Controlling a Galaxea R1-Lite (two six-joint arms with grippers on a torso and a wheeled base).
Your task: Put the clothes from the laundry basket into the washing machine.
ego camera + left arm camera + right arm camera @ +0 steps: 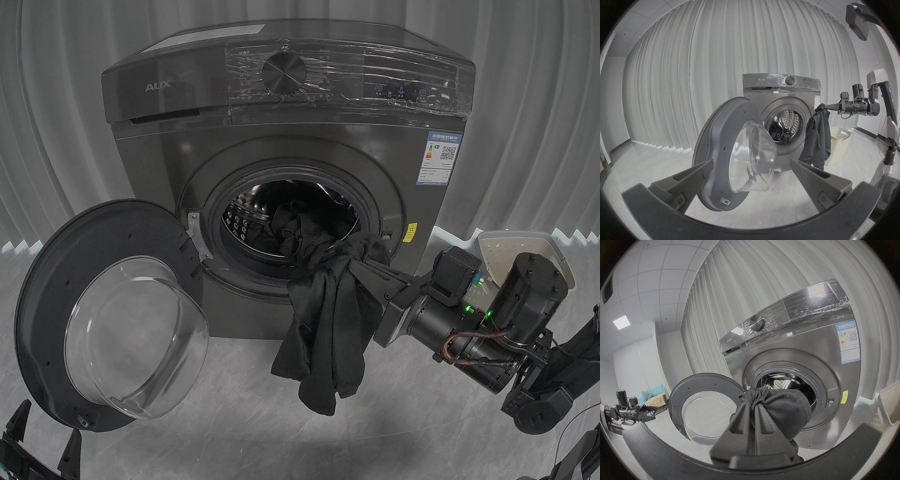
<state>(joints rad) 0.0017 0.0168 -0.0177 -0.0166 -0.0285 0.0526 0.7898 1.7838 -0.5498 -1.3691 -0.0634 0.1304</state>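
Left of the grey front-loading washing machine (281, 125) the left gripper (47, 422) hovers with jaws released, while at its mouth the right gripper (357, 265) clenches a long black garment (331, 325) hanging mostly outside, which may slide out if dropped early.

Pleated pale curtains (537, 94) hang to the floor from nine o'clock through twelve to three o'clock; glossy grey marbled floor tiles (250, 406) lie at six o'clock. Overhead, a gridded panel ceiling (662, 271) carries one lit square light (622, 322)
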